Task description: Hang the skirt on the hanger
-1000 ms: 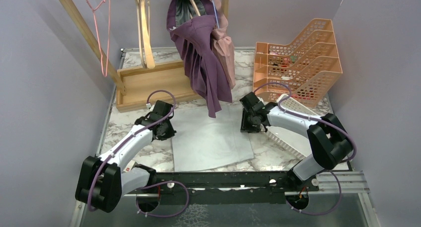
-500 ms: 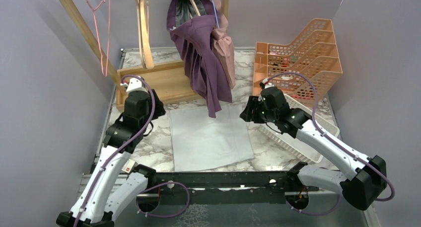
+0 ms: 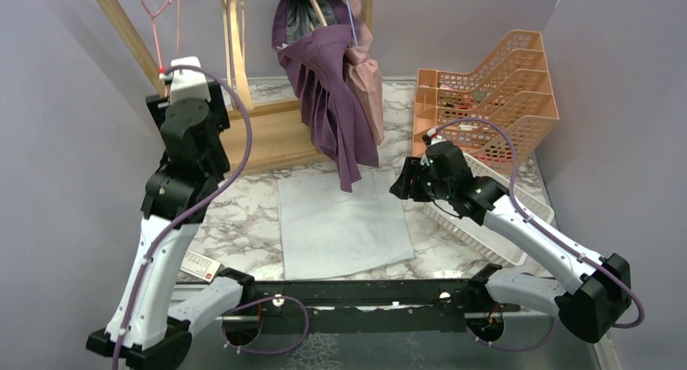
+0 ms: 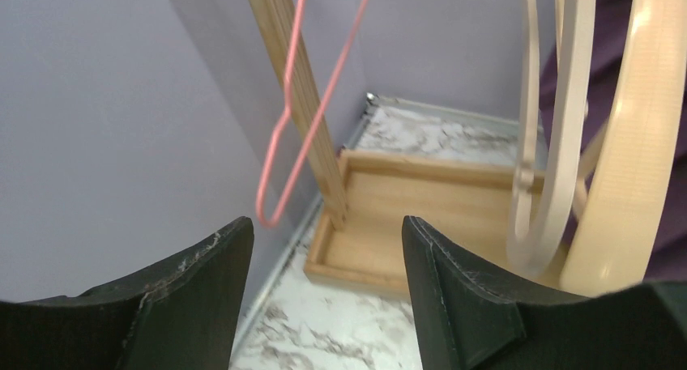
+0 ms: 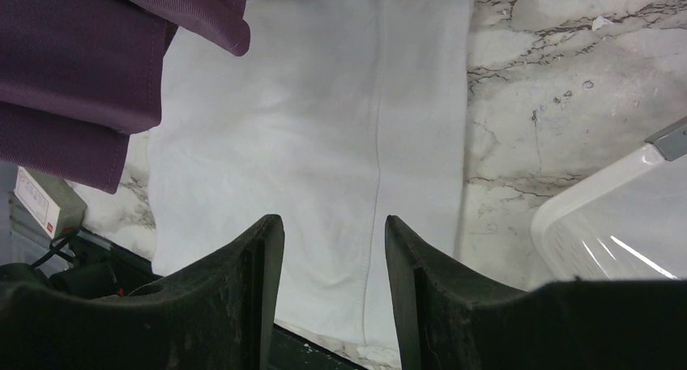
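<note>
The white skirt [image 3: 340, 220] lies flat on the marble table; it also shows in the right wrist view [image 5: 324, 103]. A pink wire hanger [image 3: 166, 54] hangs on the wooden rack at the back left, and shows in the left wrist view [image 4: 296, 135]. My left gripper [image 3: 185, 103] is raised high just beside that hanger's lower end, open and empty [image 4: 324, 248]. My right gripper [image 3: 401, 184] hovers over the skirt's right edge, open and empty [image 5: 334, 248].
Pale wooden hangers [image 3: 236, 54] and a purple garment [image 3: 328, 87] hang on the rack, whose wooden base tray [image 3: 259, 131] sits below. Orange stacked trays [image 3: 486, 95] and a white basket [image 3: 486, 216] stand at the right. A small box [image 3: 200, 265] lies front left.
My left arm has risen from the table and swung back left up to the pink hanger. My right arm lifted off the skirt's edge earlier and has hardly moved since.
</note>
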You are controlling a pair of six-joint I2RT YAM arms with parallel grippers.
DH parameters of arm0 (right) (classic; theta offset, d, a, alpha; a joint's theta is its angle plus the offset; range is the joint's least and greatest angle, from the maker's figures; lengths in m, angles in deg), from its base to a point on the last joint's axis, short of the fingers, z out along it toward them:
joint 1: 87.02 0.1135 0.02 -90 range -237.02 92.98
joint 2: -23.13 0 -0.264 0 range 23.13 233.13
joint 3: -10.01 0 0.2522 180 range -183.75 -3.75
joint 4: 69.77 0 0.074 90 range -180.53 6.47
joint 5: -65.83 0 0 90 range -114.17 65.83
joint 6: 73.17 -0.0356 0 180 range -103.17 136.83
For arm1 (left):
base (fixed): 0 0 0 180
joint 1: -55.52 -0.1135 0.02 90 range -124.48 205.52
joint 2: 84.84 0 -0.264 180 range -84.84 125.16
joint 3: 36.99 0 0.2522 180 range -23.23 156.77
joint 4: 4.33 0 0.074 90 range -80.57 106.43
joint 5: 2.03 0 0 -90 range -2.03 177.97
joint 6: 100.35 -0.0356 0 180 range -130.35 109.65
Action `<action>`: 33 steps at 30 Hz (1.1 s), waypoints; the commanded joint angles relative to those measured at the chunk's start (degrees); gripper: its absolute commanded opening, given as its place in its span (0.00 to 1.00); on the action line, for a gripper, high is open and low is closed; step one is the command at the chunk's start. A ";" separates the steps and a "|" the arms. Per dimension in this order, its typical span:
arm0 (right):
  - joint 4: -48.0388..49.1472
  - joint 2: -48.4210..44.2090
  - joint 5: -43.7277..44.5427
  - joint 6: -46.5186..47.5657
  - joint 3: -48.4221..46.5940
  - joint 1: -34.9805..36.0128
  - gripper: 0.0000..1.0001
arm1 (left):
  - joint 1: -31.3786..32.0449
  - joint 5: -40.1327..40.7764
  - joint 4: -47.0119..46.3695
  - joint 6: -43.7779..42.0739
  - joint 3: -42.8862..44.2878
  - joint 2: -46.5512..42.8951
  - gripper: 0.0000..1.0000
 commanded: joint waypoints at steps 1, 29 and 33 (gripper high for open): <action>0.29 0.35 -2.07 -0.83 -0.64 -0.13 0.53 | -1.85 6.47 -8.38 -8.46 8.51 8.21 0.73; 2.49 1.83 -3.81 -2.49 -0.42 -0.13 0.52 | -40.05 -55.77 0.36 12.76 33.56 34.77 0.51; 2.91 2.77 -3.59 -2.30 -0.89 -0.13 0.52 | -40.03 -61.42 -1.35 11.73 33.42 34.91 0.30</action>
